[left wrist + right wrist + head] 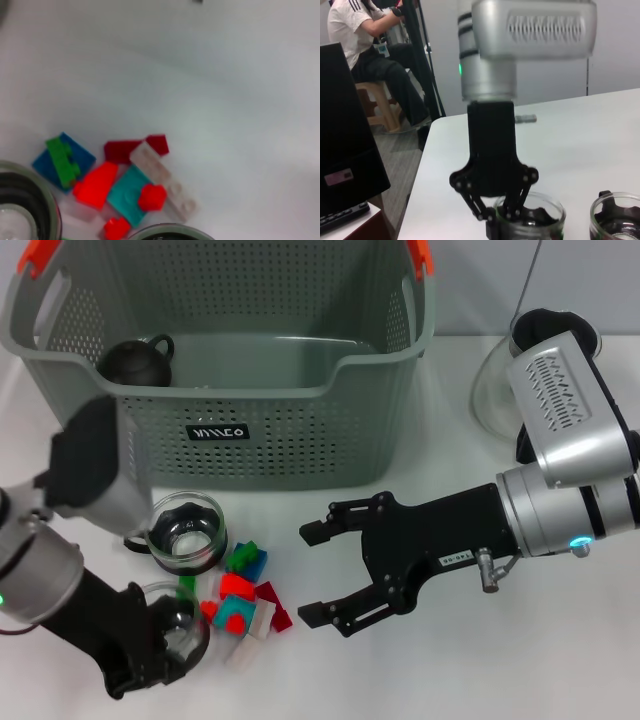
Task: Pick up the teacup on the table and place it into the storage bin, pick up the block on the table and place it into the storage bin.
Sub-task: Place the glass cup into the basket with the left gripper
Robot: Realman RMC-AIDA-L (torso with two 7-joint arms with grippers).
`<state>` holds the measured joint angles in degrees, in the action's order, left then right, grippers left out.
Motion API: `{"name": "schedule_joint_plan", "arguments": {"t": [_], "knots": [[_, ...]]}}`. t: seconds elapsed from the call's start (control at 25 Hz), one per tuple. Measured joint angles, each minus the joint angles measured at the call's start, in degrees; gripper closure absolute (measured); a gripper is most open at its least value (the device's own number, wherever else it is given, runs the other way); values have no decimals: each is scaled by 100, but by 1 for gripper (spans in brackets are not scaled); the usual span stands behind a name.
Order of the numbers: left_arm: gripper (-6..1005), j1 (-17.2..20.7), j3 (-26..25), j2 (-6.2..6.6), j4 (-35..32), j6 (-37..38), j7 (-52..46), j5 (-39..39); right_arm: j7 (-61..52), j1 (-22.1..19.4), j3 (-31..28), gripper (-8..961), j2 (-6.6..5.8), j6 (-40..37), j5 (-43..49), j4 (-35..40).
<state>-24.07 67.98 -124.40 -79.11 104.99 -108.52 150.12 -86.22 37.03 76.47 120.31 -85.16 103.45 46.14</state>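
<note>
The storage bin (300,430) stands at the back, and a dark round cup (135,362) lies in its left corner. A glass teacup (187,530) stands in front of the bin. A second glass teacup (172,625) (527,217) sits nearer me, with my left gripper (160,640) (507,215) shut on its rim. Several coloured blocks (245,592) lie in a heap right of the cups; the left wrist view shows a blue and green block (62,162), a teal block (131,196) and a white block (165,180). My right gripper (305,573) hovers open just right of the heap.
A clear glass vessel (495,385) stands at the back right behind my right arm. The right wrist view shows the table edge (422,165), a black box (345,135) beyond it and a seated person (365,50). The other glass teacup (615,220) shows there too.
</note>
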Motion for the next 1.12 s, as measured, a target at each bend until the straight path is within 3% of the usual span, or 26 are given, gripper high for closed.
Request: {"name": "schedule_joint_plan", "arguments": {"t": [0.28, 0.36, 0.48, 0.76, 1.0, 1.12], "knots": [[948, -268, -1907, 30, -96, 829, -342, -996, -5, -57, -167, 8, -21, -38, 16, -18], [948, -385, -2497, 68, -118, 1138, -452, -1364, -19, -83, -261, 8, -40, -66, 41, -38], [947, -540, -2969, 210, -97, 1246, -829, -1997, -13, -153, -339, 8, -75, -115, 57, -68], [946, -1271, -3214, 517, -121, 676, -1263, -2752, -18, -297, -363, 8, -168, -270, 71, -71], [944, -1877, -2663, 775, 500, -1111, -1255, -2531, -100, -302, -330, 8, -202, -388, 70, -71], [944, -2072, -2244, 843, 976, -2059, -1259, -2230, -145, -301, -326, 8, -206, -406, 70, -70]]}}
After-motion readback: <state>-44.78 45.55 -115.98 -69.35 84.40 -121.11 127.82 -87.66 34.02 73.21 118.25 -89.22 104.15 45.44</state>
